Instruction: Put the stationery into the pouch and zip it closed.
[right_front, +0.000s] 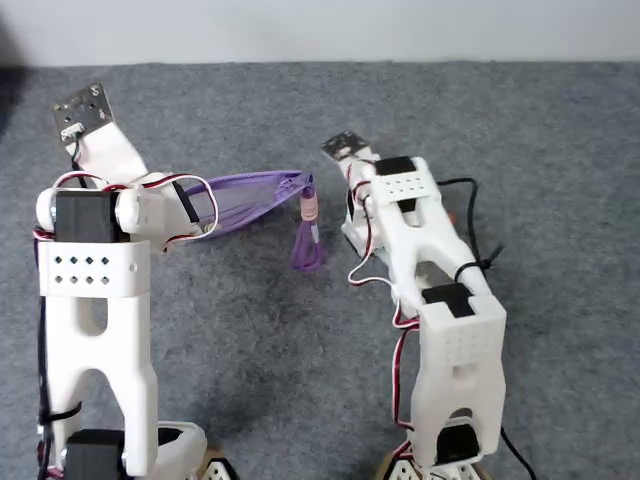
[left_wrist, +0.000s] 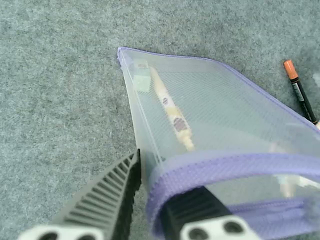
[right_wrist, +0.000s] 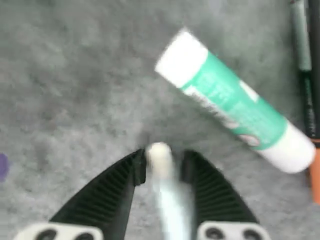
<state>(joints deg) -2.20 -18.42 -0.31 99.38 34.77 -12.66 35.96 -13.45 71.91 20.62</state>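
Loading under way: the left tool pinches the purple-trimmed rim of the pouch, a translucent mesh sleeve held over the grey bench with a patterned pen already inside. The right tool is closing on a pale, slim stick near a green-and-white glue stick lying on the bench. Next, by the look of it, the stick must be carried to the pouch's mouth. Zipping waits, with an orange-capped marker also outside.
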